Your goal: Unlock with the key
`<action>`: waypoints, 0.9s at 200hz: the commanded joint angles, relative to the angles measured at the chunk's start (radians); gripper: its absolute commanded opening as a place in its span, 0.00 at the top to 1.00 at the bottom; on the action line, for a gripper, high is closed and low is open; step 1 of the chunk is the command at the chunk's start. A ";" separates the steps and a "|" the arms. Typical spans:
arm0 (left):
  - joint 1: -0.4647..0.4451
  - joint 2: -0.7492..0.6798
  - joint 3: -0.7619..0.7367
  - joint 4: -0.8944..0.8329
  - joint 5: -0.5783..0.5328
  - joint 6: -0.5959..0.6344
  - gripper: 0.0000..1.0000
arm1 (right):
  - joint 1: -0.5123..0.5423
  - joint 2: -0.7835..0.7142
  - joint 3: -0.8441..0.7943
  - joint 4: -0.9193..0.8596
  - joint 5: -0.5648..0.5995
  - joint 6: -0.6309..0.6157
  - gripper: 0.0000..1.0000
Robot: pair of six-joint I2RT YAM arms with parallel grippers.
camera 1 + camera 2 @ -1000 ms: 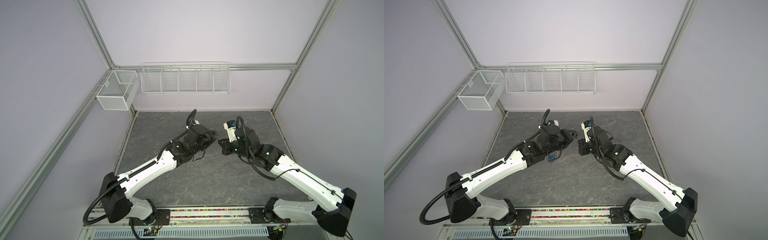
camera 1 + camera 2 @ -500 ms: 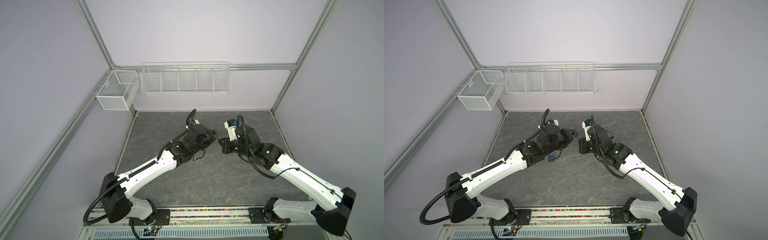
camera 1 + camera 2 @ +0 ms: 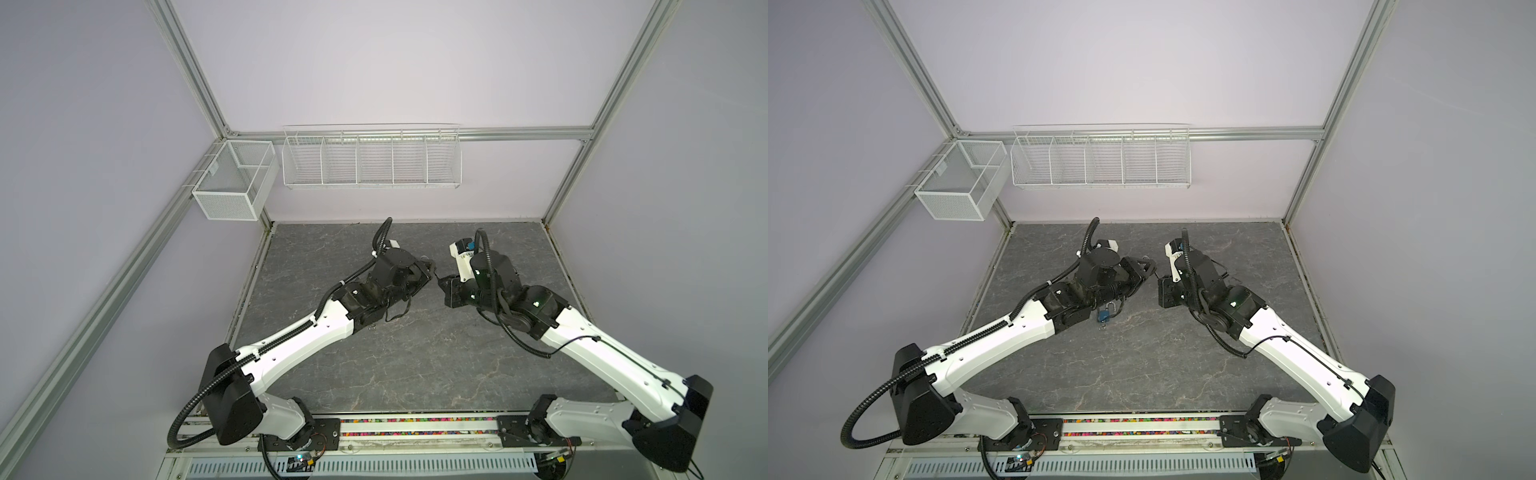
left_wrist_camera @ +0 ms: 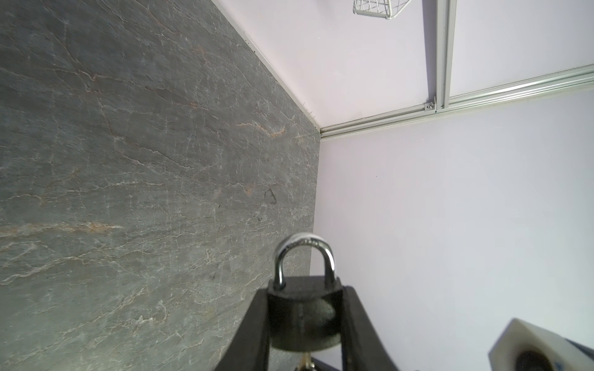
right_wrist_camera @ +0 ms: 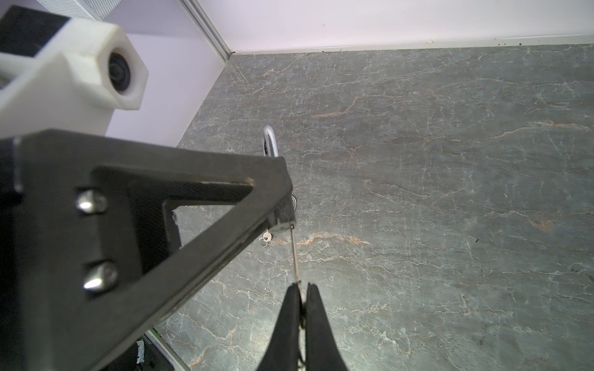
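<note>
1. The left gripper is clamping the black padlock by its body between its fingers, holding it above the table.
2. The key is bridging the gap between both grippers, its tip meeting the padlock's underside; how deep is not showing.
3. The right gripper is pinching the key's head, fingers pressed nearly together.

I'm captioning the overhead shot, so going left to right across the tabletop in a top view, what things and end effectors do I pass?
Blue padlock → left end effector, gripping the dark padlock → right end effector, pinching the key.
</note>
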 commanded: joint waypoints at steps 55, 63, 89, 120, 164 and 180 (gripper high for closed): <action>0.087 -0.090 -0.128 0.050 0.128 -0.163 0.95 | 0.018 0.037 0.107 -0.138 0.004 0.107 0.93; 0.102 -0.102 -0.153 0.052 0.136 -0.179 0.95 | 0.019 0.048 0.126 -0.171 0.002 0.114 0.93; 0.132 -0.128 -0.194 0.035 0.155 -0.207 0.95 | 0.032 0.095 0.152 -0.206 -0.050 0.132 0.93; 0.145 -0.134 -0.231 0.062 0.185 -0.245 0.96 | 0.059 0.157 0.175 -0.206 -0.081 0.133 0.93; 0.146 -0.138 -0.234 0.050 0.180 -0.256 0.96 | 0.086 0.224 0.220 -0.224 -0.076 0.118 0.93; 0.145 -0.137 -0.232 0.051 0.183 -0.258 0.96 | 0.089 0.241 0.228 -0.228 -0.068 0.108 0.93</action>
